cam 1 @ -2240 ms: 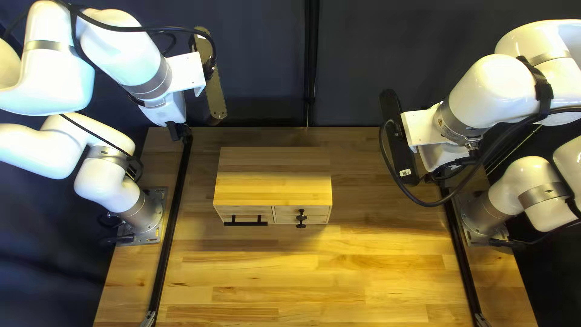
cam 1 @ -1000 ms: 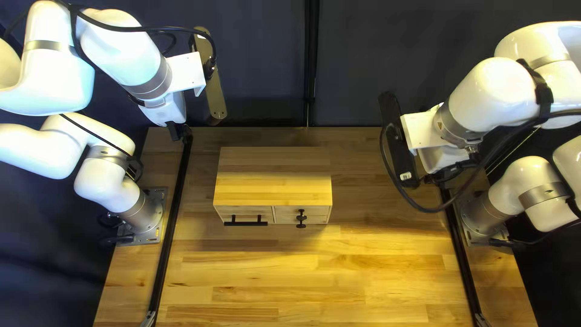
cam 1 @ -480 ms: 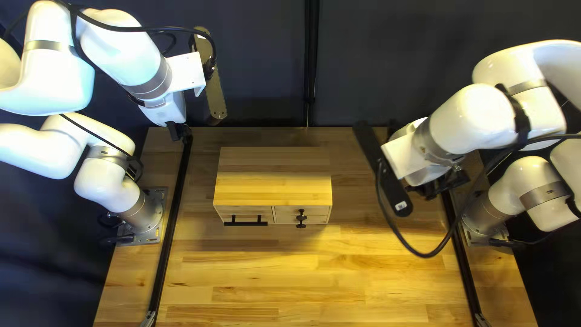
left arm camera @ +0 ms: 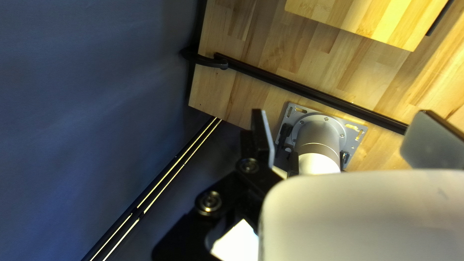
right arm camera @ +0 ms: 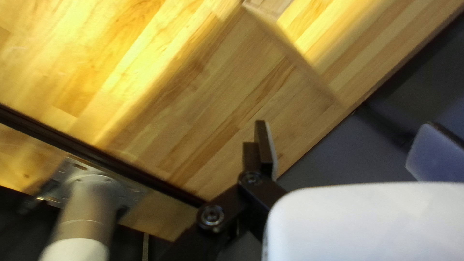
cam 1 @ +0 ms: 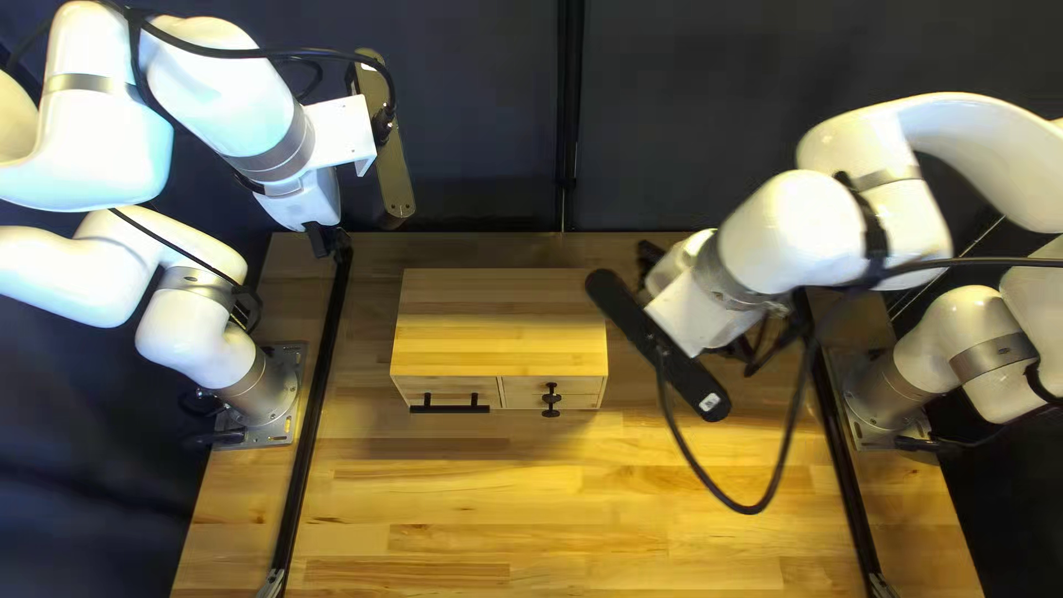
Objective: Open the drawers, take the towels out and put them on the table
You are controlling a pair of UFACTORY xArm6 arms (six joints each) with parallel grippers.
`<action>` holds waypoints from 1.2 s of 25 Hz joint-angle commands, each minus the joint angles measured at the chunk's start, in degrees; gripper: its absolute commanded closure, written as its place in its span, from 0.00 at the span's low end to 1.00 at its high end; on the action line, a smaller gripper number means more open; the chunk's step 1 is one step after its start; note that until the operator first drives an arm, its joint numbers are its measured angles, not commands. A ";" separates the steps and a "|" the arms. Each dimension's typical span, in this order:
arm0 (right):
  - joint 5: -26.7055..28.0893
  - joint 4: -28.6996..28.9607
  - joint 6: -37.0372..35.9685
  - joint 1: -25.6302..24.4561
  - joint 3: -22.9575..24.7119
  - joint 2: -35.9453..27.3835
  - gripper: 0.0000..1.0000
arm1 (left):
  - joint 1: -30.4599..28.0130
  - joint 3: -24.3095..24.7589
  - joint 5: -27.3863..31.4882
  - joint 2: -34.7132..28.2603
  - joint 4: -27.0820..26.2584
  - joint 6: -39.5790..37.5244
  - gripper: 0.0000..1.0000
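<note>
A wooden drawer box (cam 1: 498, 328) stands in the middle of the table (cam 1: 581, 498). Both drawers are closed: the left one has a black bar handle (cam 1: 449, 405), the right one a black knob (cam 1: 551, 399). No towel shows anywhere. My right arm's wrist (cam 1: 706, 299) hangs just right of the box. My right gripper (right arm camera: 337, 145) stands open over bare table, with a blurred edge of the box (right arm camera: 290, 47) ahead of it. My left gripper (left arm camera: 337, 123) is open and empty, raised over the table's far left corner above its own base (left arm camera: 320, 145).
Black rails (cam 1: 320, 374) run along both sides of the table, inside the arm bases (cam 1: 880, 407). A black cable (cam 1: 731, 490) loops down from the right wrist over the table. Open wood lies in front of the box.
My right arm has swung left from the table's right edge to just beside the drawer box. The left arm and the drawers have not moved.
</note>
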 commanded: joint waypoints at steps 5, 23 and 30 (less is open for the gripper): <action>1.77 1.66 -9.63 -1.45 -6.94 7.41 0.00 | 0.00 0.00 0.00 0.00 0.00 0.00 0.00; -1.60 0.41 -11.91 1.88 -4.28 6.71 0.00 | 0.00 0.00 0.00 0.00 0.00 0.00 0.00; -9.41 -0.25 -15.49 5.35 2.57 5.13 0.00 | 0.00 0.00 0.00 0.00 0.00 0.00 0.00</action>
